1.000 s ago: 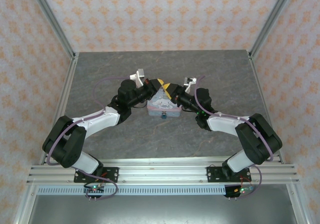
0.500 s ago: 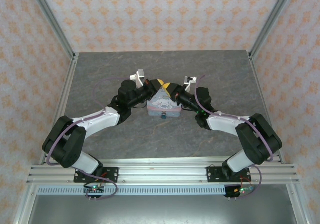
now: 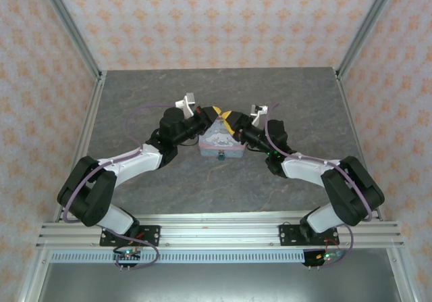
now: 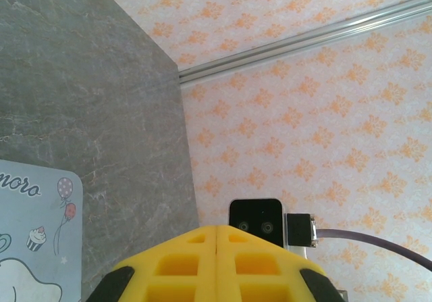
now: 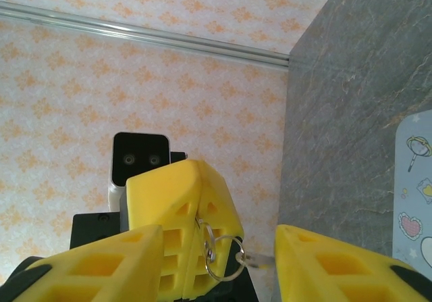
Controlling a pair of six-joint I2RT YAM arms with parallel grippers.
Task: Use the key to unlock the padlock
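From above, both arms reach in over the grey table [image 3: 223, 89] and meet at a pale blue cartoon tin [image 3: 219, 143] lying about mid-table; the left gripper [image 3: 213, 113] and the right gripper [image 3: 231, 119] sit close together at the tin's far end, yellow tips almost touching. The padlock [image 3: 221, 158] – a tiny teal block – is at the tin's near edge, against its front wall, well clear of both claws (whether it hangs from a hasp is too small to tell).

From the left wrist, the left claw's two yellow fingers [image 4: 175, 265] are pressed flat together, with only a thin seam between them; the tin's printed lid shows at the lower left, and the other arm's wrist camera [image 4: 255, 224] faces back just beyond the fingertips.

From the right wrist, the right claw's own fingers [image 5: 94, 261] stand well apart with nothing gripped between them; the left claw's closed tips poke into that gap, and a wire key ring [image 5: 217, 249] hangs from their seam. The key [image 5: 255, 259] – a pale sliver – sticks out from the ring toward the right claw's right-hand finger; I cannot tell whether it touches it; the tin's corner shows at the right edge.
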